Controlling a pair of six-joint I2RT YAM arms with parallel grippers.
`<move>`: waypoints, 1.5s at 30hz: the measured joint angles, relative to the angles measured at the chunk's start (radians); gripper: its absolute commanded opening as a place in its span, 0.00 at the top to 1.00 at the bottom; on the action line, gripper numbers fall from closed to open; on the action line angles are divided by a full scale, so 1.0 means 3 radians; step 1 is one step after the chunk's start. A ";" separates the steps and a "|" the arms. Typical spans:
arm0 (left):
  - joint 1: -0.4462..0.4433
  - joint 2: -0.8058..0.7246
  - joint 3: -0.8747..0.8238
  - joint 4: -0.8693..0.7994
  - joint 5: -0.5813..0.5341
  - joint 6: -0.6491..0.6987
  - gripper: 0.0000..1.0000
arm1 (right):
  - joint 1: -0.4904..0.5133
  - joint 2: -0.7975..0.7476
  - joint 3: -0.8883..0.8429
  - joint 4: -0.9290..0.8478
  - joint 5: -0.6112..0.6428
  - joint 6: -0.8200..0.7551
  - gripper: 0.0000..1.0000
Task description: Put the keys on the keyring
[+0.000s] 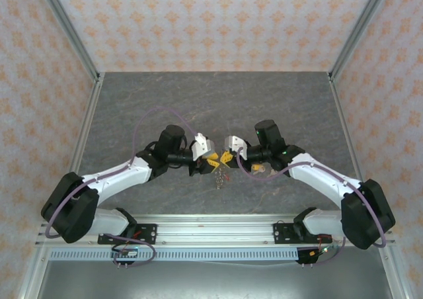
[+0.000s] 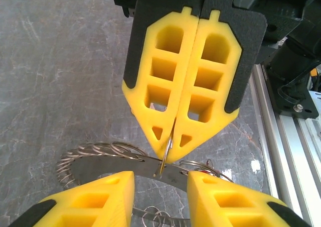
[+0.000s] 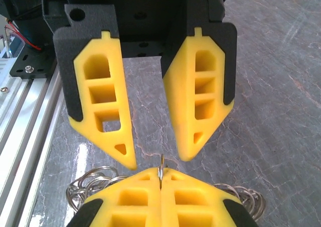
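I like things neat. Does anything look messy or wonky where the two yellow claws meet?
The keyring isn't lying flat: the shut right gripper pinches one thin wire loop, and the ring sits askew with small loops bunched along it. The left gripper is open. Nothing looks broken or spilled.

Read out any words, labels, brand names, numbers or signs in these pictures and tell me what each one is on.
There is no readable text.
The left gripper and the right gripper carry no marks, nor does the keyring.
The small circuit boards at the near edge in the top view are too small to read.
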 measured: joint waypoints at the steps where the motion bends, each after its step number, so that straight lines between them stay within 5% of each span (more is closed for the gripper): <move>1: 0.0000 0.0013 0.0006 -0.0005 0.0010 0.0001 0.67 | 0.0000 0.0006 0.0000 0.0000 -0.0001 0.0001 1.00; 10: 0.0000 0.0070 0.0121 -0.0093 0.0058 0.0098 0.78 | -0.0004 0.0032 0.0055 -0.0050 -0.0062 0.0000 1.00; 18: 0.0000 0.0164 0.0228 -0.0320 0.0134 0.0257 1.00 | -0.0022 0.0079 0.0081 -0.0140 -0.0070 -0.0010 1.00; 22: -0.0001 0.0163 0.0262 -0.0387 0.0121 0.0287 1.00 | -0.0022 0.0081 0.0130 -0.0244 -0.0056 -0.0052 0.99; 27: -0.0003 0.0161 0.0261 -0.0390 0.0038 0.0286 1.00 | -0.0019 0.0076 0.0173 -0.0378 0.0020 -0.0150 0.78; 45: -0.0001 0.0093 0.0248 -0.0389 -0.0118 0.0285 1.00 | -0.0019 -0.0080 0.0061 -0.0078 0.0280 -0.0070 0.74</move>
